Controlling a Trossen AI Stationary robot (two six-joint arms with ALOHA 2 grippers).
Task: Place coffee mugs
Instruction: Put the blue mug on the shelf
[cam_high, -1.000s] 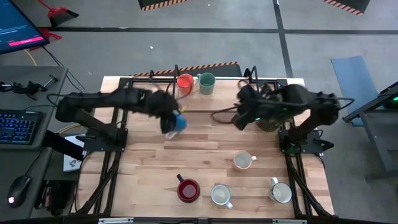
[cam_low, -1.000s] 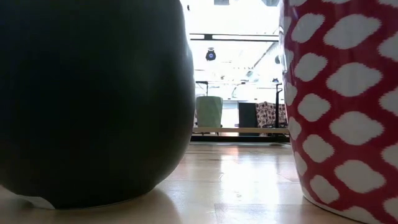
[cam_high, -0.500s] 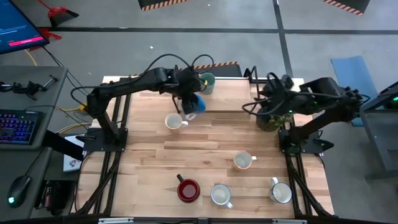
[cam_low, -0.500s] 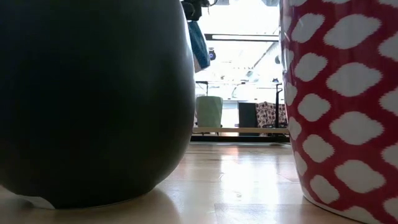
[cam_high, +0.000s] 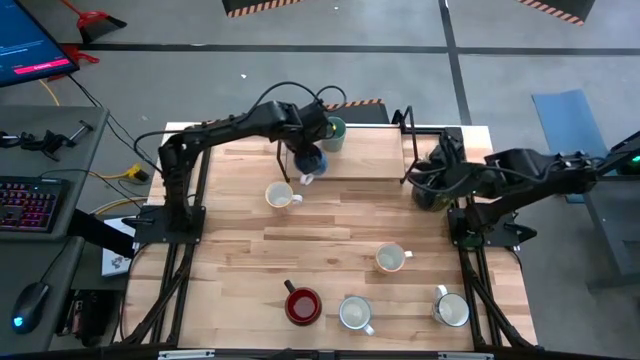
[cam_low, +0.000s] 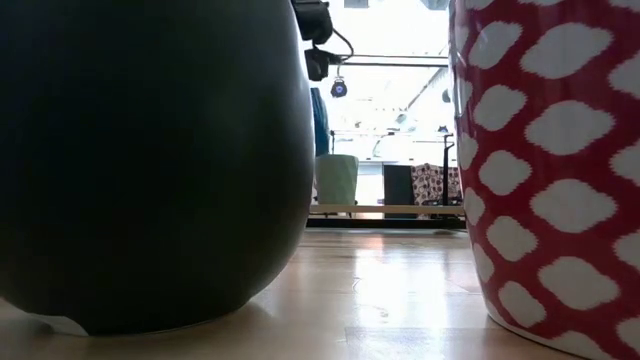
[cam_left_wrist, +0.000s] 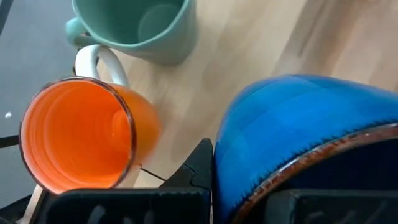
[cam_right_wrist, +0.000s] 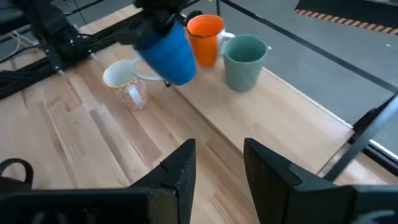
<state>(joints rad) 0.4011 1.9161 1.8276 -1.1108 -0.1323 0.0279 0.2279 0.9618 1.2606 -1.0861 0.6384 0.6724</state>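
My left gripper (cam_high: 303, 148) is shut on a blue mug (cam_right_wrist: 168, 53) above the far middle of the table. It hangs beside an orange mug (cam_left_wrist: 74, 134) and a teal-green mug (cam_high: 334, 130), which stand upright on their bases. A white mug (cam_high: 280, 195) stands nearer, to the left. A cream mug (cam_high: 390, 258), a dark red one (cam_high: 302, 305) and two pale ones (cam_high: 355, 313) (cam_high: 452, 308) stand toward the near edge. My right gripper (cam_right_wrist: 217, 162) is open and holds nothing, over the table's right side. My left gripper holds the blue mug by its wall at the rim (cam_left_wrist: 227, 168). One finger (cam_left_wrist: 200, 165) lies on the outside; the mug hides the other. The fingers come from above, pointing steeply down. The mug hangs tilted below them, clear of the table.
A bushy plant (cam_high: 432, 192) sits under my right arm at the right edge. In the low view a dark round body (cam_low: 150, 160) and a red vessel with white spots (cam_low: 550, 160) stand close to the camera and block most of the table.
My left gripper has carried the blue mug toward the far edge and to the right, sinking a little, to beside the orange and teal-green mugs. My right gripper has drawn back toward the table's right edge and dropped lower. Both keep the same finger gap.
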